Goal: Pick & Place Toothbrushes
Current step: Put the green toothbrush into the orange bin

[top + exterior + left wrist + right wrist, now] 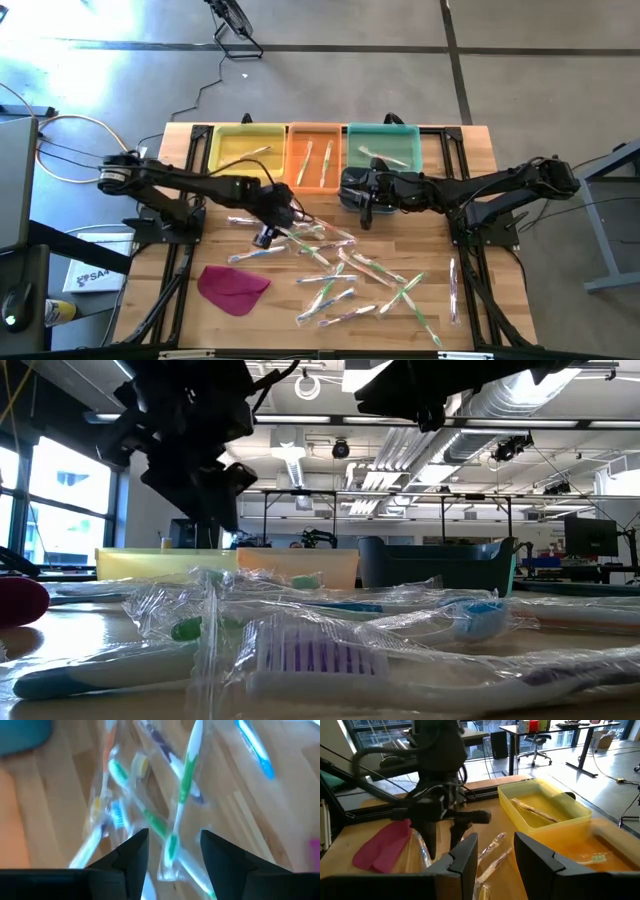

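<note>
Hovering with fingers spread and empty over the toothbrushes (345, 270) scattered from table centre toward five o'clock, the left gripper (266, 236) appears positioned to select one, while the right gripper (366, 212), parted and empty, waits by the bins (316, 156) at twelve o'clock.

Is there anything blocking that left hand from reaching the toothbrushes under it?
Nothing visible. The left hand hangs open over the toothbrushes on the table; its wrist view shows only wrapped brushes beyond its fingers.
</note>
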`<act>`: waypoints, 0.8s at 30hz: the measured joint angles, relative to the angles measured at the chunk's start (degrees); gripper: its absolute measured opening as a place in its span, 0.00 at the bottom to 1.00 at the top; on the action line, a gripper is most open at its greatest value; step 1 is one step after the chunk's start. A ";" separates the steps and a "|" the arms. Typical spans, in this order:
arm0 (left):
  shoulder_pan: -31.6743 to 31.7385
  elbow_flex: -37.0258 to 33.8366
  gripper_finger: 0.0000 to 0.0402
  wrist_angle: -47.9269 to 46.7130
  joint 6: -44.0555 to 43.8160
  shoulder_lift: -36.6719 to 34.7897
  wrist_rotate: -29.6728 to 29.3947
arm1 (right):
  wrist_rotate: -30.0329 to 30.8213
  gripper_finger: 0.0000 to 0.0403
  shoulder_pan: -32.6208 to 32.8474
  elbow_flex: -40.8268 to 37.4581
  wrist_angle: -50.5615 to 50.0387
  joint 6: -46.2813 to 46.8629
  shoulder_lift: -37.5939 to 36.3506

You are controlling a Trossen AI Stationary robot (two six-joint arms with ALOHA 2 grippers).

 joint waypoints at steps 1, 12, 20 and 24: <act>-0.39 0.00 0.44 -0.15 0.00 0.37 -0.96 | 0.00 0.30 0.00 0.00 0.02 0.02 0.00; -1.42 -0.01 0.44 0.44 -2.10 2.68 -4.00 | 0.00 0.30 0.00 0.00 -0.72 0.14 0.00; -1.42 0.00 0.44 0.63 -2.20 3.42 -4.26 | 0.00 0.30 0.00 0.00 -0.76 0.15 0.00; -1.43 0.02 0.44 0.98 -2.16 4.89 -4.43 | 0.00 0.30 0.00 0.00 -0.99 0.15 0.00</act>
